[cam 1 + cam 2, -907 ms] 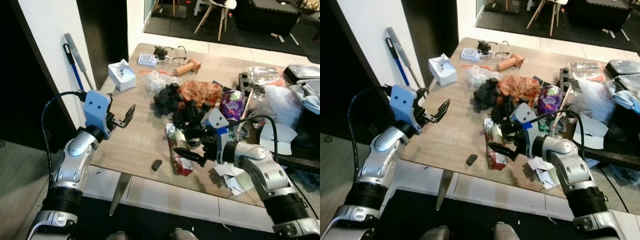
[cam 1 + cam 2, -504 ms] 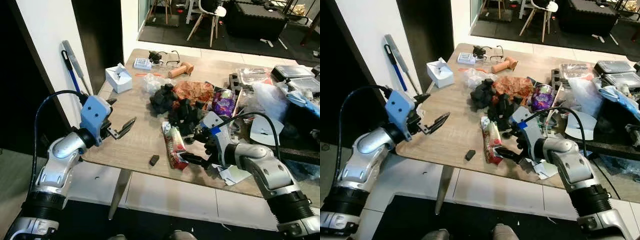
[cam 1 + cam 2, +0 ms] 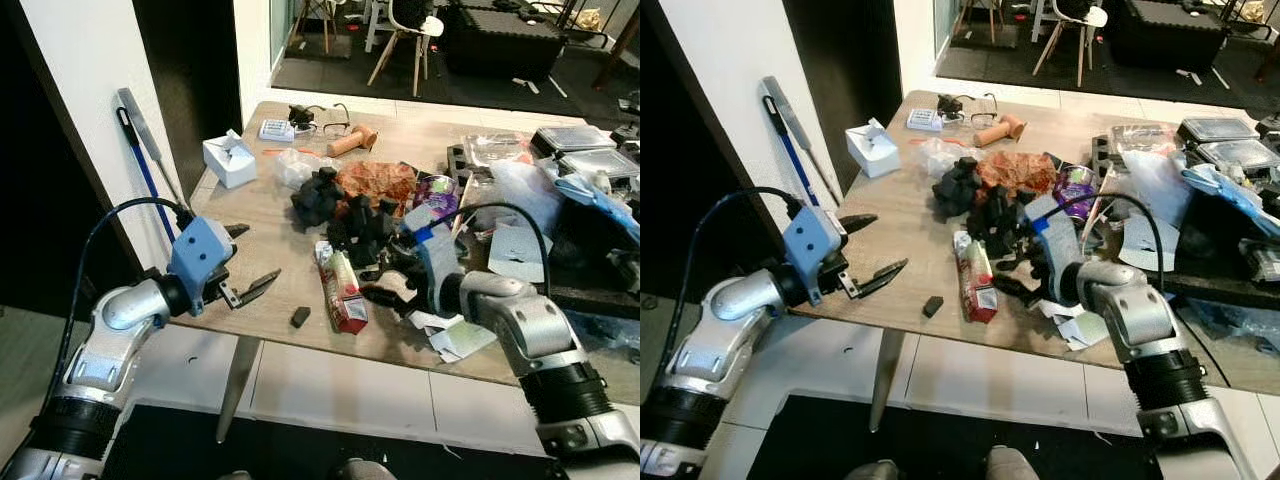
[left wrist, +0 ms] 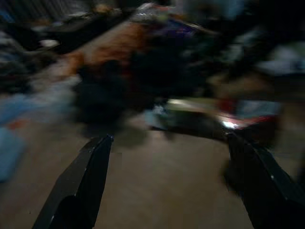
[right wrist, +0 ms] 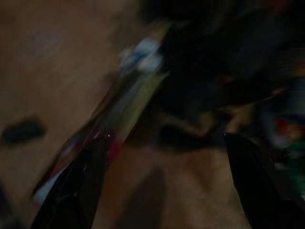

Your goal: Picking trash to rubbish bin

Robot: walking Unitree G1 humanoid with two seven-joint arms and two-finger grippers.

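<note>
Your right gripper (image 3: 385, 285) sits low over the wooden table (image 3: 270, 250), centre of the left eye frame, its two black fingers spread wide and closed on nothing. Just to its left in the frame lies a long red and green snack wrapper (image 3: 338, 288), flat on the wood, running from the dark pile toward the near table edge — close to the fingers, though you cannot tell whether they touch it. The right wrist view is dark and blurred; both fingers (image 5: 81, 186) show at its sides, far apart, with the wrapper (image 5: 114, 124) running behind the left one.

Your left gripper (image 3: 245, 262) is at centre left of the frame, over the table's near left corner, fingers also wide apart and empty. A small dark block (image 3: 299, 317) lies on the wood between the two grippers, near the table edge.

Beyond the right gripper is a heap of crumpled black scraps (image 3: 345, 210), with an orange-brown crumpled sheet (image 3: 376, 182) behind it and a purple packet (image 3: 436, 192) to its right. White paper scraps (image 3: 455, 338) lie at the near edge under your right forearm.

Toward the upper left of the frame sits a white tissue box (image 3: 228, 160); further back, a pair of glasses (image 3: 322, 113). A blue-handled tool (image 3: 140, 150) leans on the wall at left.
</note>
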